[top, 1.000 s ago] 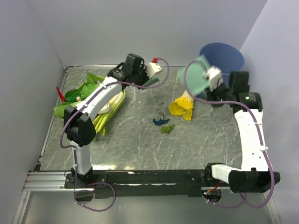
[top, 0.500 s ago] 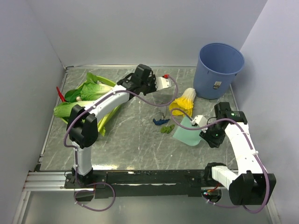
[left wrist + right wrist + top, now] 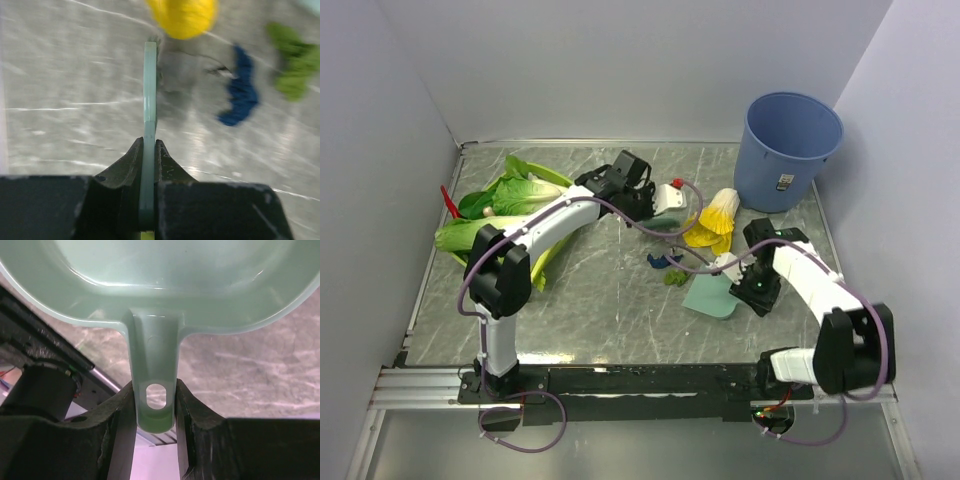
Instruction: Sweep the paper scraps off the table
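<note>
While both arms reach over the table, we get a good look at the surface: a glossy grey-green marble pattern, pale veins running across it, a thin metal rim, and pale walls closing it in at left, back and right. Over at the far right corner stands a blue bucket, upright. We spot a small white label low on its side, but the print is too small to read. Leafy greens are piled at the left, beside the left arm.

Now to the middle! The left gripper is clamped tight on a thin green tool, which we see edge-on, its far end near the yellow vegetable. Just right of that tool the scraps lie on the table: a blue scrap and, beyond it, a green scrap, close together.

On the other side, the right gripper squeezes the holed handle of a pale green dustpan, both fingers pressed against it. From above, we see the dustpan down at centre-right, its edge just beside the green scrap; whether it touches the top we cannot tell. The yellow vegetable sits right behind the two scraps.
</note>
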